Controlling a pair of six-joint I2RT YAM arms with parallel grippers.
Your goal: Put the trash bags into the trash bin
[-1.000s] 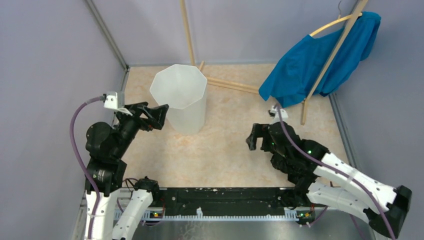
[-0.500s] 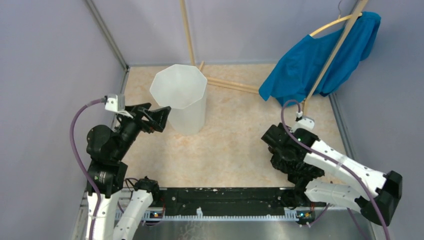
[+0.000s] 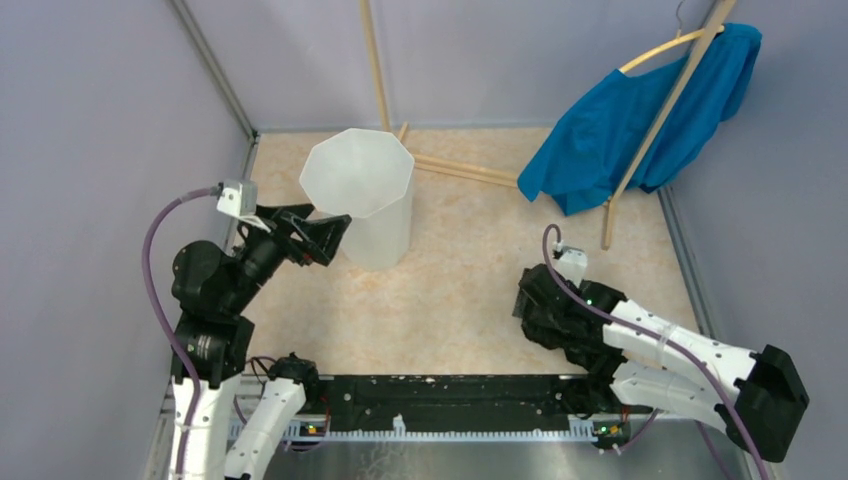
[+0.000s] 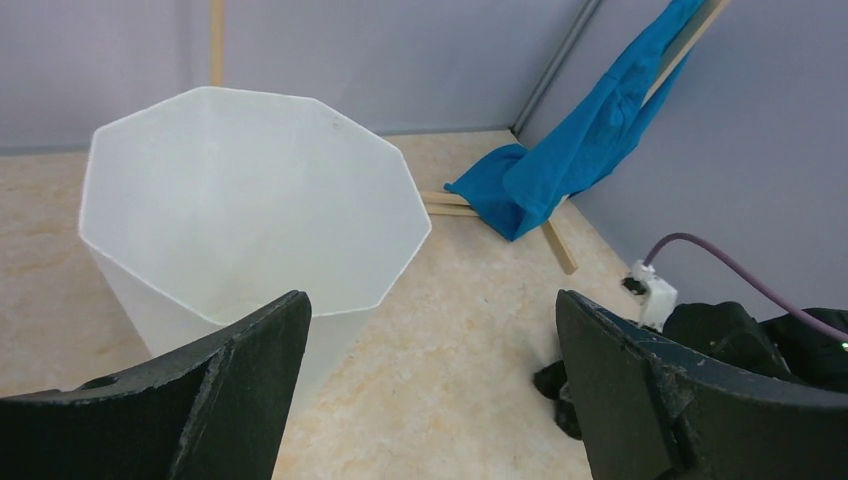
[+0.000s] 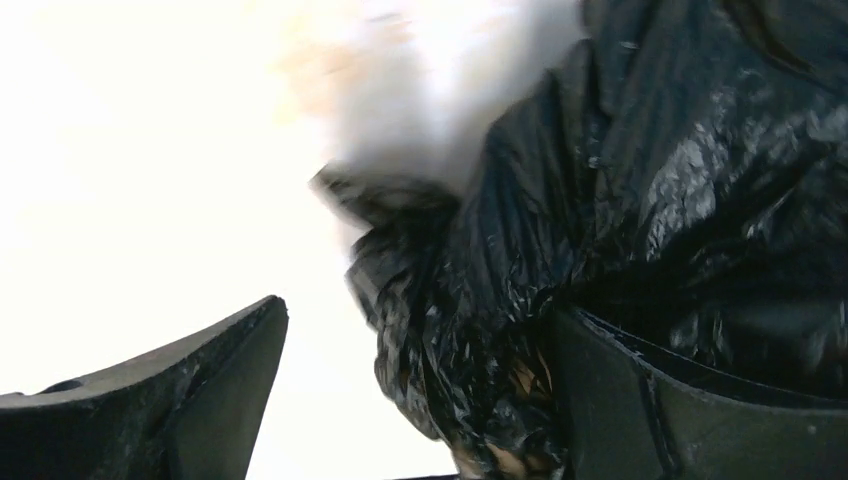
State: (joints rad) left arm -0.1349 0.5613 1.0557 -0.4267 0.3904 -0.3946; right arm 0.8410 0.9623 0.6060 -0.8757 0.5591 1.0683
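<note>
The white faceted trash bin (image 3: 358,195) stands upright at the back left, and its inside looks empty in the left wrist view (image 4: 250,200). My left gripper (image 3: 325,235) is open and empty, just left of the bin near its rim, also seen in its own view (image 4: 430,300). My right gripper (image 3: 530,302) points down at the floor at the right. In the right wrist view a crumpled glossy black trash bag (image 5: 640,230) lies between the open jaws of the right gripper (image 5: 420,390), against the right finger (image 5: 640,400). In the top view the bag is partly hidden under the arm.
A blue cloth garment (image 3: 640,110) hangs on a wooden rack (image 3: 460,168) at the back right, also seen from the left wrist (image 4: 570,170). Grey walls close the beige floor (image 3: 450,290) on three sides. A black rail (image 3: 450,395) runs along the near edge.
My right arm has swung back and dropped, bringing its gripper down over the black bag. My left gripper has edged a little closer to the bin's rim.
</note>
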